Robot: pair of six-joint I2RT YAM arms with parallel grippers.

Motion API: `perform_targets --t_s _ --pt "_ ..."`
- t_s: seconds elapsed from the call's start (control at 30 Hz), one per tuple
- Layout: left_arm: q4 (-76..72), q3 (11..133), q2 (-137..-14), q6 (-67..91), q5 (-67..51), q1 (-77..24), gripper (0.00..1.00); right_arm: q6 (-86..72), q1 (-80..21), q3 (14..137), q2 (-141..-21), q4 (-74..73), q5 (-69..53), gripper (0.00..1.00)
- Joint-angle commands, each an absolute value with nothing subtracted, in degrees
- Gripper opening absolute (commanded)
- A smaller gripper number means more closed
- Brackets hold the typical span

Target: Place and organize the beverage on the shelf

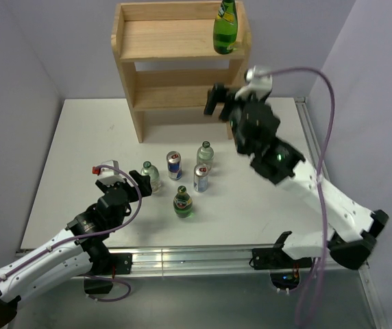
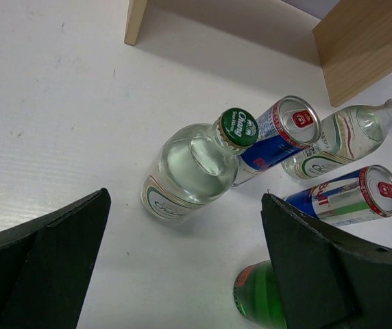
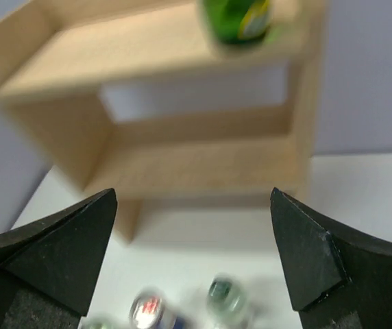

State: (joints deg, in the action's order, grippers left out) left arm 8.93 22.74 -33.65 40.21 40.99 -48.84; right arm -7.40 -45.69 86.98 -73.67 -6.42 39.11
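Before shelf (image 1: pixel 175 41), bottles (image 1: pixel 151 176) crowd cans (image 1: pixel 174 165).

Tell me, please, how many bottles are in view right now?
4. A tall green bottle stands on the shelf, top tier. On the table: a left clear bottle, a right clear bottle nearer the shelf, and a short green bottle in front. None appears hidden.

The shelf (image 1: pixel 156 40) is pale unpainted wood, matt. The bench (image 1: pixel 79 157) is matt white. The clear bottle (image 2: pixel 186 171) is glossy glass with a green metal cap (image 2: pixel 240 128); the can (image 2: pixel 278 133) shines metallic.
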Motion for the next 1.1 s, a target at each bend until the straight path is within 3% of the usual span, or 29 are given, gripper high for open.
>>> perform_targets --t_s 0.0,0.13,0.27,0.4,0.63,1.07 --pt "8.79 22.94 -33.92 41.48 42.27 -49.04 0.99 -14.57 -54.2 71.33 -62.96 -0.45 44.64 1.0" --pt "8.88 22.94 -34.19 41.75 43.06 -49.13 0.99 -21.52 -66.68 46.66 -48.91 5.09 46.76 1.0" --pt "8.44 23.03 -34.72 41.66 43.42 -49.13 0.99 -27.94 -77.94 33.24 -42.81 7.03 52.03 1.0" --pt "8.09 23.12 -35.68 41.4 43.59 -49.22 0.99 -34.18 -86.73 24.9 -44.11 8.35 55.72 1.0" --pt "8.0 22.76 -35.6 41.57 44.12 -49.22 0.99 -38.32 -88.51 18.02 -56.85 22.83 53.35 1.0" --pt "7.74 22.59 -35.86 41.4 44.47 -49.22 0.99 -32.44 -80.95 22.58 -79.62 40.25 42.45 1.0"
